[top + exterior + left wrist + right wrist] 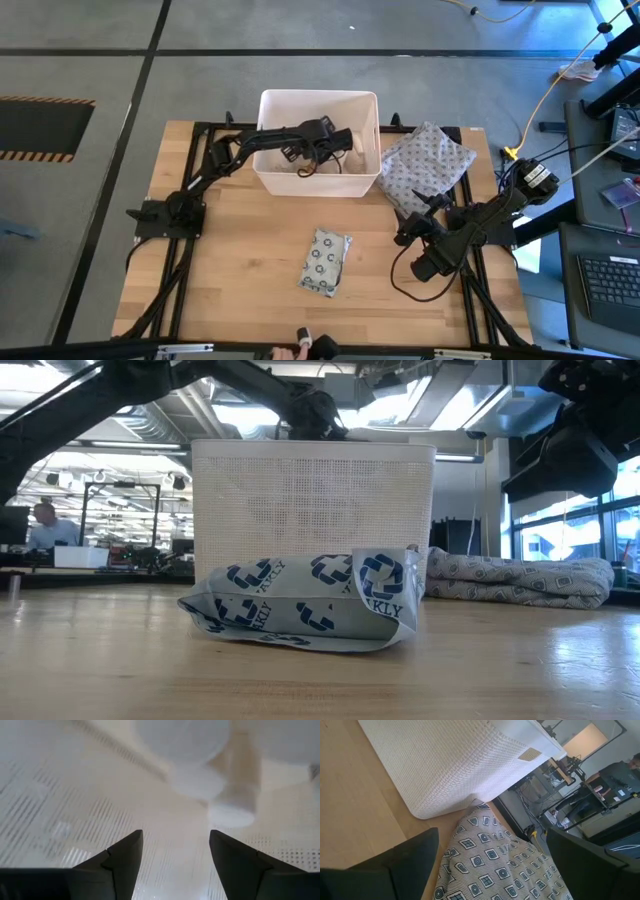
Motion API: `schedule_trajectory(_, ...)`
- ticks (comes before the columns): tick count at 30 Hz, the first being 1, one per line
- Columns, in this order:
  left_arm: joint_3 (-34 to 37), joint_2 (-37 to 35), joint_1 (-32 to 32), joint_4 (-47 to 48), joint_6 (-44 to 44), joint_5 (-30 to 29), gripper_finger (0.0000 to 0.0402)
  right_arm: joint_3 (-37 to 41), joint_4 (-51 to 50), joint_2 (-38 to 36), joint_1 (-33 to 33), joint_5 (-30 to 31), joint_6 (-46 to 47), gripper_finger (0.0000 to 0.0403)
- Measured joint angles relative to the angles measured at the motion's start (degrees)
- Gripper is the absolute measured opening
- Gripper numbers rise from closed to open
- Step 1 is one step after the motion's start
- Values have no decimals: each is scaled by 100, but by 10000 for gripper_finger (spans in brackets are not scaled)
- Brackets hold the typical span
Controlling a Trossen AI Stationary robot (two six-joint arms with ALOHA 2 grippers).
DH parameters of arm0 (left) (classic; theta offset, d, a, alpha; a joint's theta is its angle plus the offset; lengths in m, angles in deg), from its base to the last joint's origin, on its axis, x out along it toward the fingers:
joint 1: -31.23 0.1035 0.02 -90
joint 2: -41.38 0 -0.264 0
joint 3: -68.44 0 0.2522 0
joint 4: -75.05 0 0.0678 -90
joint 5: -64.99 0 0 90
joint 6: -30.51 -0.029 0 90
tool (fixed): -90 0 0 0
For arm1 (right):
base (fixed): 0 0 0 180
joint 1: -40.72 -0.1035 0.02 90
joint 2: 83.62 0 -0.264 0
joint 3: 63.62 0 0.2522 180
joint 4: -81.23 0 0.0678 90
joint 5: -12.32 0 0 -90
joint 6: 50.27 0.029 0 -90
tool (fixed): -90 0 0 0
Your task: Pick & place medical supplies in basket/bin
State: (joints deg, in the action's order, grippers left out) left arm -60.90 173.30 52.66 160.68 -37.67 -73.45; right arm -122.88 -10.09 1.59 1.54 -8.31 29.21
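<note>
On the wooden table point(230, 270) the grey packet point(326, 262) lies lengthwise toward the tub point(318, 98); both arms' fingers open.

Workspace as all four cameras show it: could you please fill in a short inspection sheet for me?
Surface: wooden table, bare around the packet.
Job's things: white bin at the far edge, supplies inside; dotted packet flat mid-table.
Clutter: patterned cloth pouch beside the bin.
Grippers: left gripper open inside the bin, holding nothing; right gripper open, near the pouch.
Cables: yellow cable on the floor.
Surroundings: person at a distant bench.
</note>
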Motion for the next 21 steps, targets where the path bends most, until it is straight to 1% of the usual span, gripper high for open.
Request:
schedule_trajectory(4, -215, -253, -2, 10, 388, 23, 225, -2, 0, 0, 0, 0, 0, 371)
schedule_trajectory(5, -294, -341, -12, 11, 473, 85, 225, -2, 0, 0, 0, -1, 0, 371)
schedule_trajectory(9, -558, -699, -12, -9, 818, 632, 226, -4, -2, 0, 0, -1, 0, 371)
schedule_trajectory(12, -672, -1007, -14, -6, 1080, 600, 226, -4, -2, 0, 0, -1, 0, 371)
schedule_trajectory(14, -716, -1256, 15, -38, 1541, 730, 226, -4, -2, 0, 0, -1, 0, 371)
schedule_trajectory(15, -727, -1413, 43, -45, 1885, 898, 226, -4, -1, 0, 0, -1, 0, 371)
schedule_trajectory(17, -729, -1724, 117, -44, 2696, 1503, 226, -4, 0, 0, 0, -1, 0, 371)
schedule_trajectory(18, -729, -1889, 153, -44, 3086, 1926, 226, -4, 3, 0, 0, -1, 0, 371)
schedule_trajectory(21, -729, -2345, 308, -84, 4177, 3503, 226, -4, 150, -2, 0, -1, 1, 371)
